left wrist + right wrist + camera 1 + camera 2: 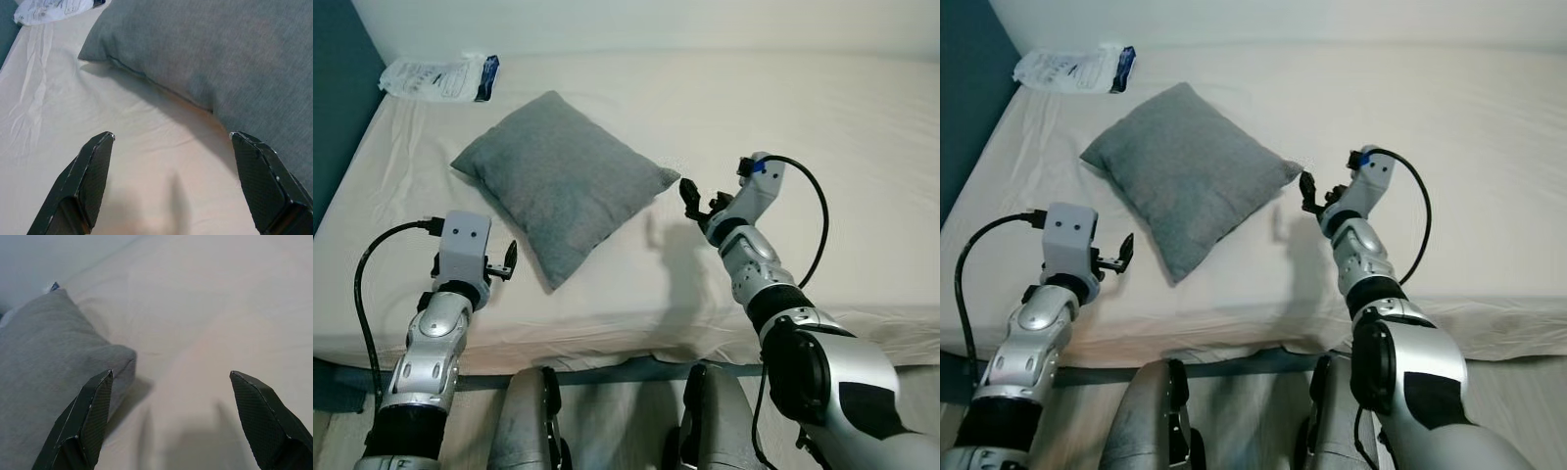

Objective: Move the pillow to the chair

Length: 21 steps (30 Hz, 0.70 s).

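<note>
The left gripper (509, 261) hangs above the near left part of the bed (862, 127) with its jaws spread wide, nothing between them. In the left wrist view one finger (90, 174) is over bare sheet and the other is at the edge of the pillow (558, 176); it does not touch the fabric. The right gripper (690, 201) is just beside the pillow's right corner, a little above the sheet, its jaws also wide apart and empty. In the right wrist view that corner of the pillow (58, 347) lies just past one finger (88, 418), while the other finger is over plain sheet.

The grey pillow lies flat on the bed, turned like a diamond, one corner toward the robot and one toward the far wall. It sits left of the bed's middle, between the two grippers.

A white plastic packet (435, 78) with a dark blue end lies at the far left corner of the bed, well apart from the pillow. A dark teal wall (333, 108) runs along the bed's left side.
</note>
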Available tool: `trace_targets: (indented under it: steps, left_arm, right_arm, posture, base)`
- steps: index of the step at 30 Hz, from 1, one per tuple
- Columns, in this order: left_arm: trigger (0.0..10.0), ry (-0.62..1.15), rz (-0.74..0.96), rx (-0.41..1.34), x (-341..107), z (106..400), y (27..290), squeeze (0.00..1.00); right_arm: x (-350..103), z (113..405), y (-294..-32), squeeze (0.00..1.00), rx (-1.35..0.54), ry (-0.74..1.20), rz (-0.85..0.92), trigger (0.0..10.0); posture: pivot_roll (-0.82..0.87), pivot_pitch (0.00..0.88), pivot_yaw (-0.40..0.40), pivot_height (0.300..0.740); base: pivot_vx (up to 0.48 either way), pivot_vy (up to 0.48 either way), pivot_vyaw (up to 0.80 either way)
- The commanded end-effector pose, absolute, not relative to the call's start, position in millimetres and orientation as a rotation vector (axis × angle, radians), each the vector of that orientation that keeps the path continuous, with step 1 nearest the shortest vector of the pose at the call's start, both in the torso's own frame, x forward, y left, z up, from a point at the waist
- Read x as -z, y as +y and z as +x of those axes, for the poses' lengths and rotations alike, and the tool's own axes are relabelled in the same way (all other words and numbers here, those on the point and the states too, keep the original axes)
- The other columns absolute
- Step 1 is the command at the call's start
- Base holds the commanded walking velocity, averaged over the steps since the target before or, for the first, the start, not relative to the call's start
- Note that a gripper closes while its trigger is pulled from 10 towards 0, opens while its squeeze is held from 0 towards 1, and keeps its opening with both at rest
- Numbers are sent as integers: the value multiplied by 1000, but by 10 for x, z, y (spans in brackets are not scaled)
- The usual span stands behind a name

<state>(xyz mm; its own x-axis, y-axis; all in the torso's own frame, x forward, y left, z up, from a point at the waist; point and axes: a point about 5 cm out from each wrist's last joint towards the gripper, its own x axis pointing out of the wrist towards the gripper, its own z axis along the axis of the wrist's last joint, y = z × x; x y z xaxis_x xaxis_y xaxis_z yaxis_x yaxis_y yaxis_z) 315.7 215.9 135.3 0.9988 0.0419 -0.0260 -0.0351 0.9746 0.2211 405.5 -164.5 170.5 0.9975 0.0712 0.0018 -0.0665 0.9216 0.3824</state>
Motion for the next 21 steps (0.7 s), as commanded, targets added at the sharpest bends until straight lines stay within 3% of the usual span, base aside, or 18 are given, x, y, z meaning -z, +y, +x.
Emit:
trace_targets:
  steps: [1,21]
  left_arm:
    - [10000,58,242,-46,-1314,3113,2222,0]
    - [10000,75,287,-24,-1405,2965,2320,0]
  right_arm:
    - [-1687,4051,-1664,0,-58,20,392,10000]
    - [-1959,4122,-1628,0,-141,-69,458,10000]
  posture:
    - [246,310,-26,562]
    - [299,379,0,562]
  base:
    - [0,0,0]
    - [0,0,0]
